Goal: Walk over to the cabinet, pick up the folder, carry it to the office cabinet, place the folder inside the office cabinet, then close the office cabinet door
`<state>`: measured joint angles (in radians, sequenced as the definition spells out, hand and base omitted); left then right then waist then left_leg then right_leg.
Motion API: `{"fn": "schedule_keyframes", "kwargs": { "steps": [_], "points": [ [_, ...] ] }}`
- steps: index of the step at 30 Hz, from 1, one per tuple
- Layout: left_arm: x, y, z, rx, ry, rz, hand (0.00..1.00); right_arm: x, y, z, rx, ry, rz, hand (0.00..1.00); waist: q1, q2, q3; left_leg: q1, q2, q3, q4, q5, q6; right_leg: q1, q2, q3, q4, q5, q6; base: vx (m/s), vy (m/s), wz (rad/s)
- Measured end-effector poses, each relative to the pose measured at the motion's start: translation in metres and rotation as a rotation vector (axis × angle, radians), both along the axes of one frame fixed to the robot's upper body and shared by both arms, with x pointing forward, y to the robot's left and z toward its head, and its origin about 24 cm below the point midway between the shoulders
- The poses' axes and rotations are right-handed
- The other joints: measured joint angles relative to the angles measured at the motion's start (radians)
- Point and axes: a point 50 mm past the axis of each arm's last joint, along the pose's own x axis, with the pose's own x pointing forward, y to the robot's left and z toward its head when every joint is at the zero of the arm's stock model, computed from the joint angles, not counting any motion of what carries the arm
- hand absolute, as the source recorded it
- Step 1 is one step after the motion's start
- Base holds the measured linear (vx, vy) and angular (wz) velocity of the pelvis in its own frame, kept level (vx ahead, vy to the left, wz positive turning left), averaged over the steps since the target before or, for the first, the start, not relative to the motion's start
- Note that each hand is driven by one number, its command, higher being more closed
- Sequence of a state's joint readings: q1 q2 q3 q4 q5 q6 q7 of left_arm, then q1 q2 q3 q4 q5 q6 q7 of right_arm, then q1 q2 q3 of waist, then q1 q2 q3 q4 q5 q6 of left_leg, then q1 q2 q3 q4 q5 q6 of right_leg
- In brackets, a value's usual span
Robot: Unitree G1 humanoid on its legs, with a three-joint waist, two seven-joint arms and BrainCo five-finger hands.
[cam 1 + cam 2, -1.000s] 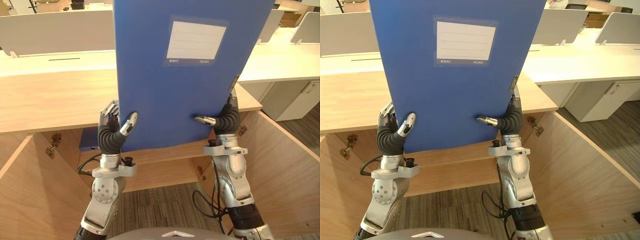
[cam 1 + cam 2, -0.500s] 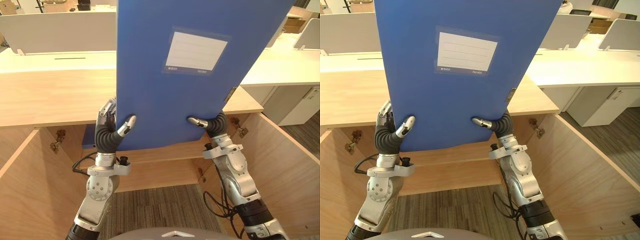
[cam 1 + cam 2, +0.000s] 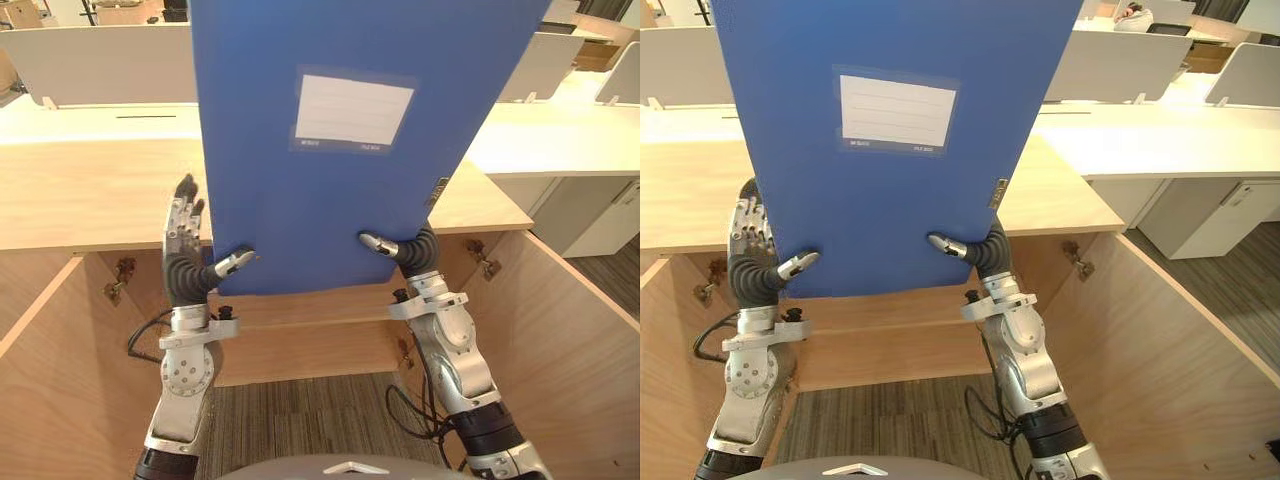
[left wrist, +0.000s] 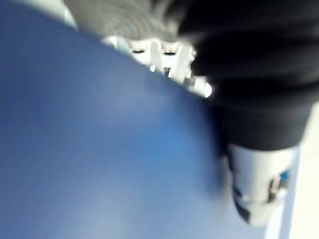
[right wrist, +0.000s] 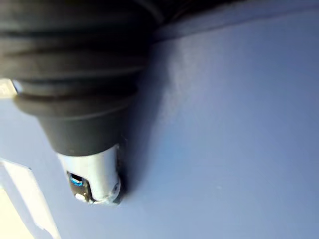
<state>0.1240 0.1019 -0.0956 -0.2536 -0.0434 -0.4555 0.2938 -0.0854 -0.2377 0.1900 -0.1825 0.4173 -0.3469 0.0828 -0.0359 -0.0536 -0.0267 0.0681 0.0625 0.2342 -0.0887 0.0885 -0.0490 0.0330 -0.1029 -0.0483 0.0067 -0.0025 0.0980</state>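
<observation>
Two-handed: right robot hand (image 3: pixel 415 250) pinches folder (image 3: pixel 300 220), left robot hand (image 3: pixel 185 268) straight-fingered.

Blue folder (image 3: pixel 340 190) held upright before a wooden cabinet (image 3: pixel 90 195), white label (image 3: pixel 353 110) on its front, left hand (image 3: pixel 185 272) at its lower left edge, fingers straight up, thumb laid on the front, right hand (image 3: pixel 415 250) at its lower right, thumb pressed on the front, cabinet door (image 3: pixel 570 340) swung open.

The white label (image 3: pixel 354 110) on the blue folder (image 3: pixel 330 220) carries ruled lines and tiny unreadable print.
</observation>
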Motion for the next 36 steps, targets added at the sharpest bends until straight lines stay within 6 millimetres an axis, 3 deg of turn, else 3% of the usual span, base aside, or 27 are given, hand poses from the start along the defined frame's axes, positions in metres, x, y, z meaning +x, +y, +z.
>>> {"fn": "schedule_keyframes", "kwargs": {
  "steps": [5, 9, 16, 23, 28, 31, 36],
  "points": [
    [-0.009, 0.029, -0.024, -0.101, 0.113, 0.141, 0.00, -0.001, -0.006, 0.004, 0.047, -0.021, -0.060, 1.00, 0.000, 0.000, 0.000, -0.013, 0.000, -0.019, 0.000, 0.001, -0.001, -0.002, -0.001, -0.019, 0.000, -0.004, 0.000, 0.00, -0.002, 0.12],
    [-0.030, 0.058, -0.062, -0.191, 0.301, 0.286, 0.00, -0.015, -0.014, 0.019, 0.111, -0.102, -0.116, 1.00, 0.003, -0.002, 0.000, -0.015, 0.000, -0.019, 0.000, -0.001, -0.004, -0.002, -0.001, -0.021, -0.001, -0.007, 0.002, 0.01, -0.001, 0.00],
    [-0.037, 0.058, -0.099, -0.190, 0.490, 0.274, 0.00, -0.020, -0.013, 0.007, 0.102, -0.050, -0.118, 1.00, 0.010, -0.003, 0.000, -0.017, 0.001, -0.021, 0.000, -0.003, -0.005, -0.003, -0.001, -0.023, 0.001, -0.012, 0.000, 0.00, 0.000, 0.00],
    [-0.054, 0.055, -0.156, -0.189, 0.783, 0.259, 0.00, -0.025, 0.003, -0.005, 0.060, 0.004, -0.064, 1.00, 0.004, -0.006, 0.002, -0.027, 0.002, -0.020, 0.000, -0.005, -0.008, -0.016, 0.000, -0.022, 0.001, -0.013, 0.001, 0.00, 0.000, 0.00],
    [-0.088, 0.055, -0.210, -0.171, 1.101, 0.243, 0.00, -0.029, 0.030, -0.034, -0.091, 0.109, 0.005, 1.00, 0.001, -0.011, 0.008, -0.033, 0.006, -0.018, 0.000, -0.005, -0.009, -0.024, 0.002, -0.019, 0.002, -0.007, -0.007, 0.00, 0.000, 0.00],
    [-0.108, 0.057, -0.230, -0.160, 1.238, 0.239, 0.00, -0.031, 0.040, -0.046, -0.225, 0.132, 0.016, 1.00, 0.001, -0.014, 0.017, -0.042, 0.009, -0.015, 0.000, -0.005, -0.009, -0.034, 0.004, -0.016, 0.002, -0.006, -0.009, 0.00, 0.000, 0.00],
    [-0.128, 0.062, -0.247, -0.130, 1.382, 0.248, 0.00, -0.032, 0.054, -0.051, -0.417, 0.068, -0.027, 1.00, 0.002, -0.009, 0.062, -0.060, 0.015, 0.000, 0.002, -0.004, -0.010, -0.066, 0.005, -0.001, 0.018, 0.000, -0.015, -0.01, 0.005, -0.09]
  ]
}}
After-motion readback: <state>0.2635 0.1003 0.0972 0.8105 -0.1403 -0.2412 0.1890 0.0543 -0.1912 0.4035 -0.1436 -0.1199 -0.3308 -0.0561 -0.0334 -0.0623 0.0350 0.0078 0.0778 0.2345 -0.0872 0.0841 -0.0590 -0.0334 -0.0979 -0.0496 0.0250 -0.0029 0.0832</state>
